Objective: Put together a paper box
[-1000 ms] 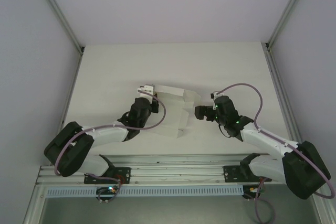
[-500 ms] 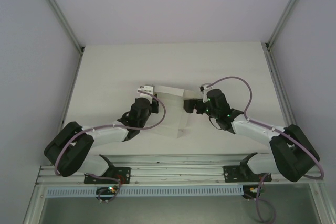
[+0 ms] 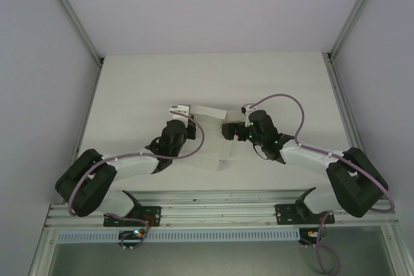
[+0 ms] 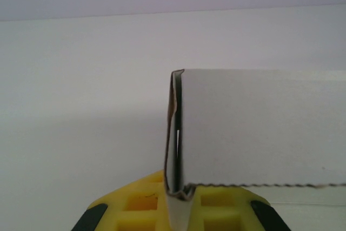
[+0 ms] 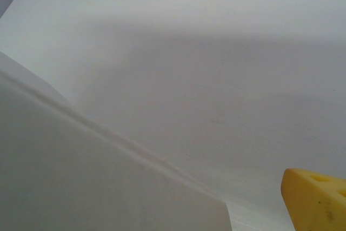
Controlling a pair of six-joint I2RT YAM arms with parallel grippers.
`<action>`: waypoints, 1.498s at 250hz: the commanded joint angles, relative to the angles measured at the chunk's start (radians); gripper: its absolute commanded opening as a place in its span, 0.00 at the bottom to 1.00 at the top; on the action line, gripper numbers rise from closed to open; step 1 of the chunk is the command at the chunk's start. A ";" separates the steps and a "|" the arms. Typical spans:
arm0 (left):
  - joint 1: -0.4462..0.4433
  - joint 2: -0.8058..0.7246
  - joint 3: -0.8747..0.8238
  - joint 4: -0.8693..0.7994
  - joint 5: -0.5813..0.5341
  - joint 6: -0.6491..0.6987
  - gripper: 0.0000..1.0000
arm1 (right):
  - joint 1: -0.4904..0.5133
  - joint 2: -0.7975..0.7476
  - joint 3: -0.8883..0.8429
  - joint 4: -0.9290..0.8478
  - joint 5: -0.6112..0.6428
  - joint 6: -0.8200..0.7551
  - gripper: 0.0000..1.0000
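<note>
From above, your right gripper [image 3: 228, 129] has travelled leftward over the last second and now sits against the right side of the paper box [image 3: 210, 147], which lies near the middle of the table [image 3: 142, 88] between the two arms. The flap that stood out to the right is still spread, so I judge it has not yet been pushed over onto the body. Your left gripper [image 3: 191, 131] has stayed at the box's left side. On the left wrist camera its yellow fingers [image 4: 143, 206] are clamped on a doubled wall of card that stands upright between them, with a wide panel [image 4: 259, 128] running off to the right. On the right wrist camera one yellow fingertip [image 5: 316, 198] shows at lower right, with a sloping sheet of card close at lower left. That gripper is wide apart. Around you are the enclosure walls [image 3: 39, 63] and the right arm's purple cable [image 3: 284, 99]. The two wrists are close together, so pushing further could crumple the card against the clamped side.
</note>
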 commanded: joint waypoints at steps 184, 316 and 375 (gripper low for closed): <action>0.097 -0.124 0.005 -0.056 0.089 -0.023 0.00 | -0.305 -0.474 0.042 -0.550 -0.035 -0.108 1.00; 0.098 -0.189 -0.022 -0.044 0.070 -0.034 0.00 | -0.120 0.048 0.308 -0.326 -0.360 -0.191 1.00; 0.099 -0.177 -0.018 -0.042 0.095 -0.042 0.00 | -0.051 0.132 0.346 -0.305 -0.288 -0.185 1.00</action>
